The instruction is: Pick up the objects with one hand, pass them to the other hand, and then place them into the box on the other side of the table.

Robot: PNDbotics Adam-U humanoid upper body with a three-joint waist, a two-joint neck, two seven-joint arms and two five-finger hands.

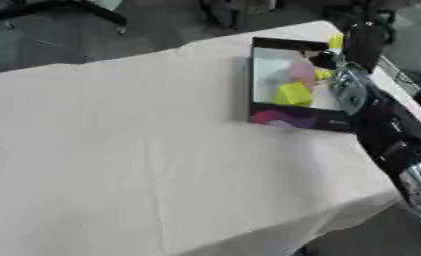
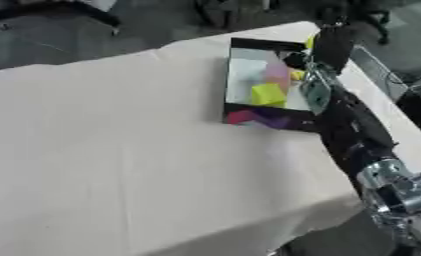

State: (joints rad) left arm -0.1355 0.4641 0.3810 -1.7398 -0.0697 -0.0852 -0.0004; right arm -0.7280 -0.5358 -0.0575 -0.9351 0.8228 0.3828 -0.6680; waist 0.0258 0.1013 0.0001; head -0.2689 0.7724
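White table (image 1: 143, 150), box (image 1: 288, 120) long axis running away, right hand (image 1: 364, 42) above, grip unclear

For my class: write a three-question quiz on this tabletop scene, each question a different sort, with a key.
1. True or false: the box lies on the robot's left side of the table.
2. Which arm reaches over the box?
A. left
B. right
3. Fill in: the block nearest the box's front wall is ____.

Key: 1 false. 2 B; the robot hand is over the box's far end, its fingers unclear. 3 yellow.
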